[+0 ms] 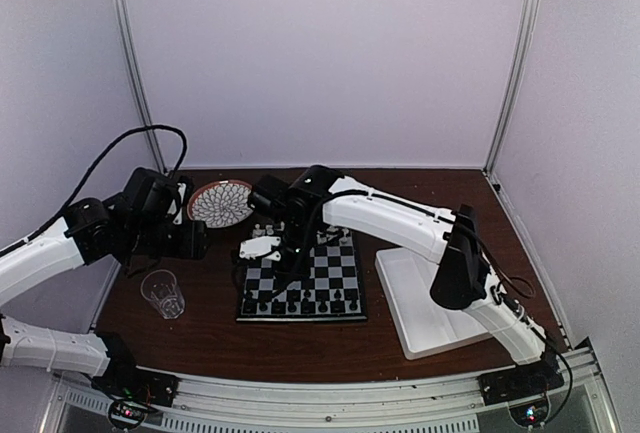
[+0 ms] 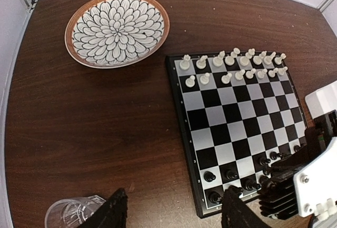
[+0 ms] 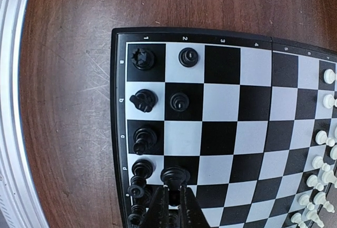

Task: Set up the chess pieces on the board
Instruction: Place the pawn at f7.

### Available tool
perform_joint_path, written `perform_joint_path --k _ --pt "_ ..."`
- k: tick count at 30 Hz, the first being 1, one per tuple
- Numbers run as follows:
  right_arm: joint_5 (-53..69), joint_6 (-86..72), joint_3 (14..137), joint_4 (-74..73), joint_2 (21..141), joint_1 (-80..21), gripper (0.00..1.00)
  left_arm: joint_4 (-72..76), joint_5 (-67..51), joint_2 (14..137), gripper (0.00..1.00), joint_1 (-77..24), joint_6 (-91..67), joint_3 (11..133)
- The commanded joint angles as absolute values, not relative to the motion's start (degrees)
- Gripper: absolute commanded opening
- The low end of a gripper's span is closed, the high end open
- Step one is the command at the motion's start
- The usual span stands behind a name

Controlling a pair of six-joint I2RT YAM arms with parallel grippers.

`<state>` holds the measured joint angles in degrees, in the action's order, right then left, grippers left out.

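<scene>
A black pawn [image 3: 175, 175] pinched on the board [image 3: 221, 112].
The right gripper [image 3: 171, 199] has narrow jaws closed on it; the left gripper [image 2: 176, 192] hangs beside the board, jaws wide, holding nothing.

black and light-grey checked board [image 2: 221, 117], white chessmen [image 2: 185, 62], black chessmen [image 3: 143, 100], petal-patterned orange-rimmed plate [image 2: 117, 28], dark brown table [image 2: 95, 133]

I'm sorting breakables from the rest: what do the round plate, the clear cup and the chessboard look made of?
The plate: likely glazed ceramic; white face with painted black petals and an orange-brown rim. The cup: clear glass or plastic, can't tell which; the table shows through it. The board: smooth printed checks with a black rim, probably plastic.
</scene>
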<state>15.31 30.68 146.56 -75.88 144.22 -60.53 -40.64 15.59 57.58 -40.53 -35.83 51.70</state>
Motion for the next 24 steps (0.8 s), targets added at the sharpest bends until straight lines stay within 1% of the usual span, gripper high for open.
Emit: perform_joint_path --k 1,24 --pt "12.56 31.4 148.39 -74.97 146.01 -60.78 0.08 -39.29 16.11 57.79 0.61 -40.08 -35.41 50.73" --pt "12.64 30.94 149.59 -73.31 150.62 -61.77 0.08 -37.79 15.21 58.83 0.62 -39.38 -34.8 49.64"
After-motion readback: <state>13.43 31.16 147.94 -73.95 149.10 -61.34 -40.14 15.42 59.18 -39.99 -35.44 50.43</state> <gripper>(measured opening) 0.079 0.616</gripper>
